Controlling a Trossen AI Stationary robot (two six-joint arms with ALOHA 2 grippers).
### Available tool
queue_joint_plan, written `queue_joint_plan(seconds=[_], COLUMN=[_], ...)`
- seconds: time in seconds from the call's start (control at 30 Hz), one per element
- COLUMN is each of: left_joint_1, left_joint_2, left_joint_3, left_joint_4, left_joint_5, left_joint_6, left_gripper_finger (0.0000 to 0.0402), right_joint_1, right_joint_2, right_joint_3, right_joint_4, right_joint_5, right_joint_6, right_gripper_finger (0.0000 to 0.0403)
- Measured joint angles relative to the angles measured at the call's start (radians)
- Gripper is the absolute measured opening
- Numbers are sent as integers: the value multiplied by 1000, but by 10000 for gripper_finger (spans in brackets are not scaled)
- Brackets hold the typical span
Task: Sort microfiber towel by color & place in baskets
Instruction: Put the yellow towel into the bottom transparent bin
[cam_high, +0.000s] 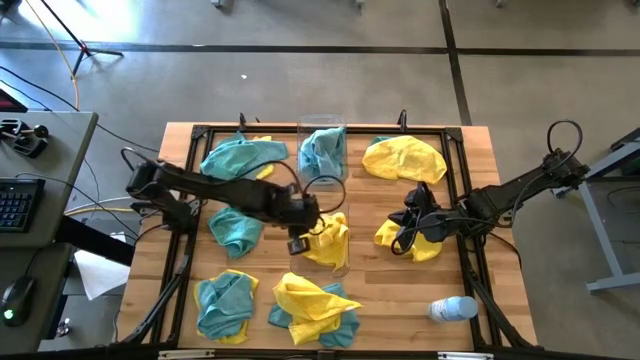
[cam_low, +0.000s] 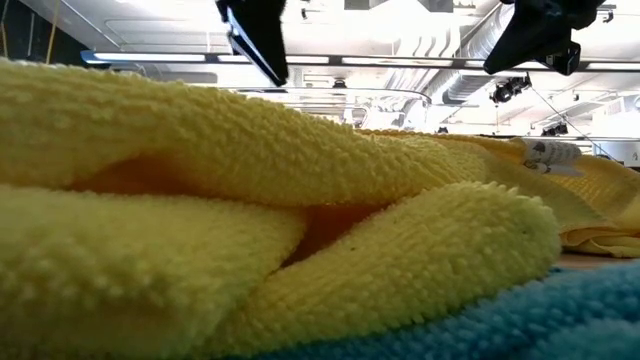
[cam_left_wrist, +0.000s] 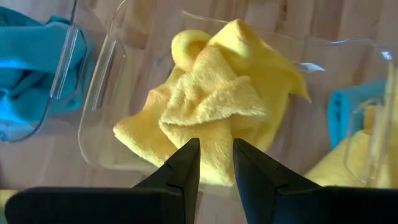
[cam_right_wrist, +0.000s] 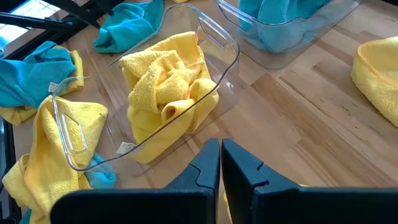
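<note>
Now the left gripper (cam_left_wrist: 216, 163) hangs over the clear plastic rectangular basket (cam_high: 336, 243) at mid-desk, fingers slightly apart and empty above the rumpled yellow microfiber towel (cam_left_wrist: 214, 106) lying inside it. Beside it, the second clear basket (cam_high: 322, 150) holds a teal-blue towel (cam_high: 320, 152). The right gripper (cam_high: 408, 235), fingers together, rests above another yellow towel (cam_high: 432, 245) on the wooden desk (cam_high: 390, 290).

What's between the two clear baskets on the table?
Only bare wood lies between the yellow-filled basket and the teal-filled basket, as the right wrist view shows.
</note>
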Motion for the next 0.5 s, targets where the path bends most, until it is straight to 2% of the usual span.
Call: queue_joint_plan(seconds=[0.5], left_joint_1=[-91], left_joint_2=[-349], left_joint_3=[-278], left_joint_4=[29], left_joint_5=[-96], left_joint_6=[-234], left_gripper_finger=[85], right_joint_1=[0], right_joint_2=[0], right_joint_3=[0], right_joint_4=[11], right_joint_5=[7], right_joint_6=[-26], right_gripper_finger=[12])
